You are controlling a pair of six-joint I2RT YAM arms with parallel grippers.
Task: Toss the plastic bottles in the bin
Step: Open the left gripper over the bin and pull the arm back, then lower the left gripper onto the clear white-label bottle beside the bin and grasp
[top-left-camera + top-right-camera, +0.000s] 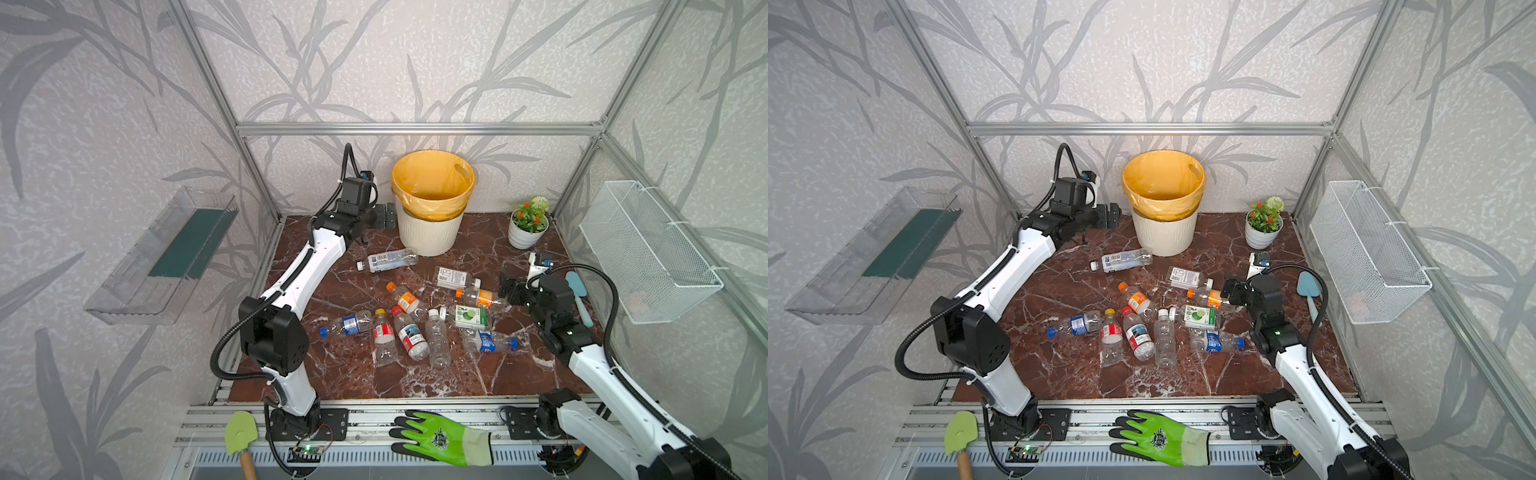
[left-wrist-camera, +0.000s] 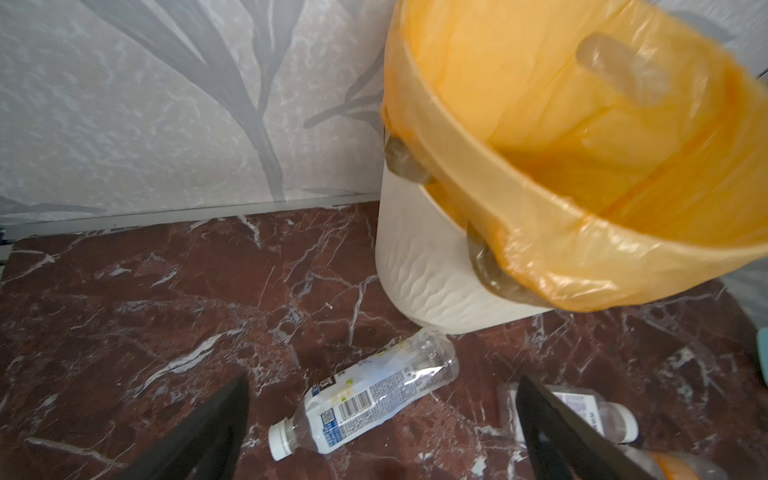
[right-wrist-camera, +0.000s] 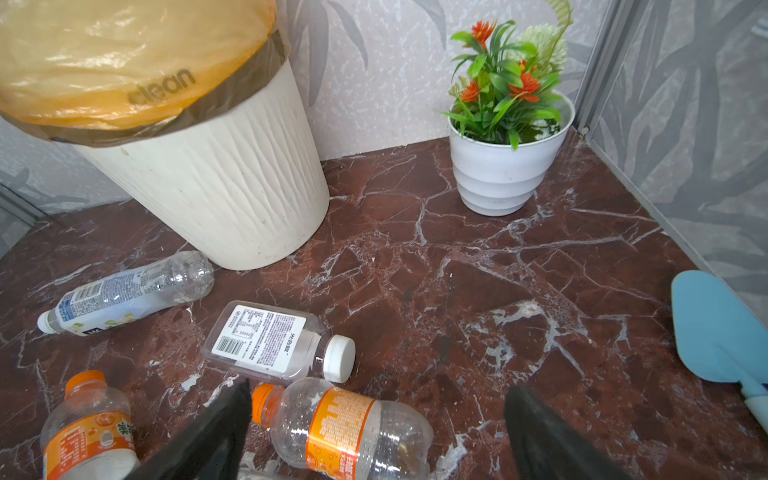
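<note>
Plastic bottles litter the desk centre. At 3 o'clock the right claw gapes wide over an orange-capped bottle, clasping nothing. At 11 o'clock the left claw hangs spread and empty beside the 12 o'clock bin.

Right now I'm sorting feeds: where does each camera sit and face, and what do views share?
Top view: high in front, looking down over table, bin and bottles; both arms show.
Top view: beside it, nearly the same scene, green glove nearest; both arms show.
Left wrist: on the left arm, facing bin and its nearest bottle; open left gripper shows.
Right wrist: on the right arm, facing back wall, flowerpot, orange-labelled bottle; open right gripper shows.
Shared: both wrist views show bin and nearest bottle.
</note>
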